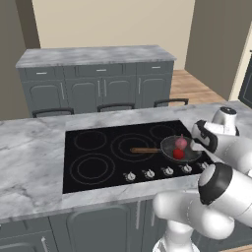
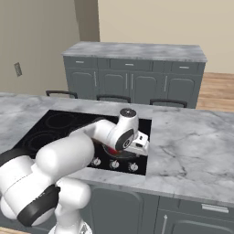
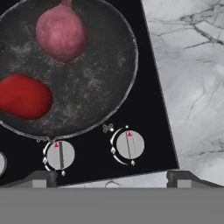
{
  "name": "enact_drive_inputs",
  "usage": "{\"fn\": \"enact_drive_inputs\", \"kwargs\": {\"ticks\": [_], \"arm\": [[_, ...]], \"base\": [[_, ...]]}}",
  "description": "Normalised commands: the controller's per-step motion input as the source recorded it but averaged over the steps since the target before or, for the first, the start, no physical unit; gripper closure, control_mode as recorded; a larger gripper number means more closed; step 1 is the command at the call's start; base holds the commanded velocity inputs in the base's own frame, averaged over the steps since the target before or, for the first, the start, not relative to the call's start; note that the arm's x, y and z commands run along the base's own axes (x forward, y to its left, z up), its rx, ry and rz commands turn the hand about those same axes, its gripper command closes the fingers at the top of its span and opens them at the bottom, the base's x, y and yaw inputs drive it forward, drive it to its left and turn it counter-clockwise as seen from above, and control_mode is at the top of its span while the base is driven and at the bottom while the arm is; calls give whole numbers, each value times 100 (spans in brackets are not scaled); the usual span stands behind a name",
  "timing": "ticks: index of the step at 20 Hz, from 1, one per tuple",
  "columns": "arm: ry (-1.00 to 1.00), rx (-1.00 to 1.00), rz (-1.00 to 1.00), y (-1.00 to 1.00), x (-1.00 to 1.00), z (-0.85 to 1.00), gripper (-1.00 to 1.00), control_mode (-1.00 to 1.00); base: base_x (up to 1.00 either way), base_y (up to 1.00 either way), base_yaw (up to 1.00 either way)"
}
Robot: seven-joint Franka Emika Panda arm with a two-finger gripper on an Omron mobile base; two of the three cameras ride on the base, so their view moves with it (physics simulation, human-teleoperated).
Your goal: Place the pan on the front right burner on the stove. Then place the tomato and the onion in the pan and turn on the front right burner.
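The dark grey pan (image 3: 87,83) sits at the front right of the black glass stove (image 1: 98,147) and covers the front right burner. Its brown handle (image 1: 145,150) points left. Inside the pan, the pinkish-purple onion (image 3: 61,33) lies at the far side and the red tomato (image 3: 24,97) lies nearer me; they also show as onion (image 1: 181,142) and tomato (image 1: 178,154). My gripper (image 3: 111,180) is open and holds nothing. It hovers over the stove's front edge, just in front of two silver knobs (image 3: 60,154) (image 3: 130,144) whose red marks point up.
Grey marble counter (image 3: 192,65) borders the stove on the right and at the front. A row of silver knobs (image 1: 149,173) lines the stove's front. A grey cabinet island (image 1: 98,74) stands behind, with stool backs (image 1: 115,106) along the counter's far edge.
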Motion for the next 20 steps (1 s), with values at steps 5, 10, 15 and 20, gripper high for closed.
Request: {"fn": "enact_drive_inputs", "kwargs": {"ticks": [5,10,15,20], "arm": [[0,0,9,-18,-3,-24,-100,-100],[0,0,8,-7,0,-31,-100,-100],[0,0,8,-9,0,-34,-100,-100],[0,0,8,-8,0,-22,-100,-100]], "base": [[0,0,0],[0,0,0],[0,0,0],[0,0,0]]}}
